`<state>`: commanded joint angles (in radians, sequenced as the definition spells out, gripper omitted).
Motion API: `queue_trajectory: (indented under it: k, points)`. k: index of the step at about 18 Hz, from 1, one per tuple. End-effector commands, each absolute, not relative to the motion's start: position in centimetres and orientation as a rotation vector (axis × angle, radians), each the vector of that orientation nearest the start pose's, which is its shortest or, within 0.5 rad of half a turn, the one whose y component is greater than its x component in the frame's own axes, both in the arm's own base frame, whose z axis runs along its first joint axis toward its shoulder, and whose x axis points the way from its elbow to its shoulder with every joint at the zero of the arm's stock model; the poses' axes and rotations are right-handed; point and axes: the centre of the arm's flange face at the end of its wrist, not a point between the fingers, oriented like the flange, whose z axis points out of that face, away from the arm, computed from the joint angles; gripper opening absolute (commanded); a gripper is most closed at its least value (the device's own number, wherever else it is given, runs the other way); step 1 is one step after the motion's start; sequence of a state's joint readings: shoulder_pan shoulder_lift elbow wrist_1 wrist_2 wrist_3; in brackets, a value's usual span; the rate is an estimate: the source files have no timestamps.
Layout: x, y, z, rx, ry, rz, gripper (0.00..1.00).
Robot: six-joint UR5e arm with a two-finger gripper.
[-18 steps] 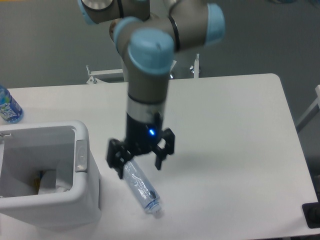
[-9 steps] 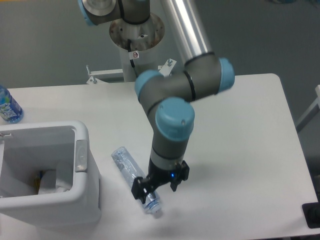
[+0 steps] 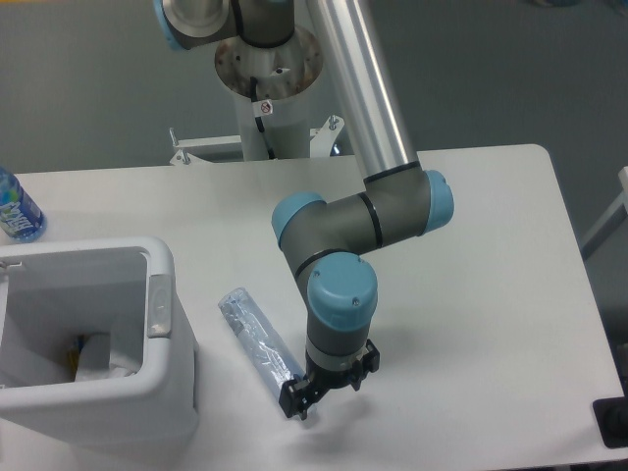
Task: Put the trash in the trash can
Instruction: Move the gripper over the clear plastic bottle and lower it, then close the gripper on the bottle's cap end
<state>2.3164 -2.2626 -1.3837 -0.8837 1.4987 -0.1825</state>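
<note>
The crushed clear bluish bottle point(image 3: 257, 339) lies flat on the white table, slanting from upper left to lower right, just right of the trash can point(image 3: 162, 257). My gripper point(image 3: 329, 385) is low over the bottle's lower right end and hides its neck. Its jaws stand apart, the left one over that end, the other to the right of it. The trash can is a large white bin at the left edge, with a grey tab point(image 3: 157, 304) on the side facing the bottle. A crumpled white wrapper point(image 3: 98, 358) lies inside it.
An uncrushed blue-labelled water bottle point(image 3: 17, 209) stands at the far left edge of the table point(image 3: 481, 275). The robot's base column point(image 3: 267, 78) rises behind the table's back edge. A dark object point(image 3: 613, 422) sits at the lower right corner.
The arm has swung down and to the right along the bottle, from its upper end to its neck end. The gripper is lower now and covers the cap. The bottle lies about where it was.
</note>
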Motion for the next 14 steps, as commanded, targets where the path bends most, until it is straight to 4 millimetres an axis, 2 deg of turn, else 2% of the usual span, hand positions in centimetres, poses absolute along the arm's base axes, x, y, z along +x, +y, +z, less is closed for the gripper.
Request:
queue_trajectory:
  k: [9,13,14]
  points:
    - [-37.5,64.5,19.9,-2.678,-1.289,0.036,0.99]
    - [-37.2,64.5,19.6,-2.676,-1.306,0.036,0.81]
    - [-37.3,64.5,19.5,-2.674,-1.311,0.036,0.81]
